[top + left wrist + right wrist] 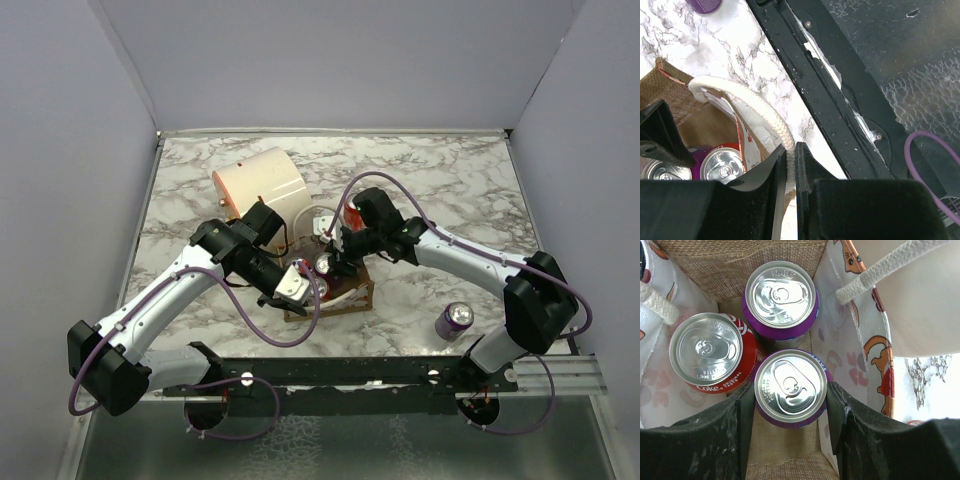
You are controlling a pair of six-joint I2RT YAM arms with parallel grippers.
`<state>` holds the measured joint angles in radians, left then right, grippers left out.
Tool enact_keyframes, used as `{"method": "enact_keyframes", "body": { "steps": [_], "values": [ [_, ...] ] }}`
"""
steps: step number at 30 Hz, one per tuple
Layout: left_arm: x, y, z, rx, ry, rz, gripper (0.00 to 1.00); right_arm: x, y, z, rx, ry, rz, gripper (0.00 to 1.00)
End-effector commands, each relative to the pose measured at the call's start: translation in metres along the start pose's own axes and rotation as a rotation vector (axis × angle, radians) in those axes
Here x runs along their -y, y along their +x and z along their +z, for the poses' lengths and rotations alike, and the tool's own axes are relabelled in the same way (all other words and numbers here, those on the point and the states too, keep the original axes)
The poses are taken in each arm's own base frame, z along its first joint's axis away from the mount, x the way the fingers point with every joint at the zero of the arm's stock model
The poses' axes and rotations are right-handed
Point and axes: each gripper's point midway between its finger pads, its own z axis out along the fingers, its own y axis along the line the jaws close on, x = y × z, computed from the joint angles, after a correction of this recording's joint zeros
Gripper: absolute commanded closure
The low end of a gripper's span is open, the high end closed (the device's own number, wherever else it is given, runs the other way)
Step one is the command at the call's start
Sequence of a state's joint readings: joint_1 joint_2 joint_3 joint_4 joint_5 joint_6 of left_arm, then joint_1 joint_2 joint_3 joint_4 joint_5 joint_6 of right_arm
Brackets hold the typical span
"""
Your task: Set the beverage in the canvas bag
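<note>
Right jaws clasped the purple beverage inside the canvas bag, crowded by a red can and another purple can; left jaws pinched its rope handle.

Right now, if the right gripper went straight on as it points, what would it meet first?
Probably the floor of the bag, under the purple can it grips; depth is unclear.

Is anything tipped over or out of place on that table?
The cream cylinder behind the canvas bag seems to lie on its side. One purple can stands alone on the table, outside the bag. The three cans inside stand upright.
</note>
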<state>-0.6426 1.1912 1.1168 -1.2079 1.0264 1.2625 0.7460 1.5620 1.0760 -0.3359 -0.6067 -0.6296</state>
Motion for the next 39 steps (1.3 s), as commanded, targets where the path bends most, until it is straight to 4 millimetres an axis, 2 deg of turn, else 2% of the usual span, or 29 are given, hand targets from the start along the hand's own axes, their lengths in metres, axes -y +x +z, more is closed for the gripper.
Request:
{"method": "enact_keyframes", "body": {
  "steps": [1, 8, 15, 25, 33, 39],
  "values": [
    [0.003, -0.011, -0.004, 0.029, 0.005, 0.023, 0.86, 0.01, 0.002, -0.006, -0.027, 0.03, -0.064, 0.76],
    [0.002, -0.011, -0.004, 0.032, 0.004, 0.026, 0.85, 0.008, 0.016, -0.007, -0.077, 0.029, -0.054, 0.55],
    [0.003, -0.011, -0.004, 0.03, 0.002, 0.026, 0.85, 0.02, 0.013, -0.01, -0.095, 0.076, -0.053, 0.46],
    [0.005, -0.01, -0.005, 0.028, 0.001, 0.027, 0.85, 0.025, 0.017, -0.008, -0.122, 0.094, -0.031, 0.35],
    [0.005, -0.01, -0.005, 0.021, -0.002, 0.027, 0.85, 0.021, -0.002, -0.015, -0.082, 0.066, -0.02, 0.19],
    [0.005, -0.008, -0.005, 0.016, -0.004, 0.026, 0.85, 0.011, -0.021, -0.026, -0.038, 0.032, 0.0, 0.14]
  ]
}}
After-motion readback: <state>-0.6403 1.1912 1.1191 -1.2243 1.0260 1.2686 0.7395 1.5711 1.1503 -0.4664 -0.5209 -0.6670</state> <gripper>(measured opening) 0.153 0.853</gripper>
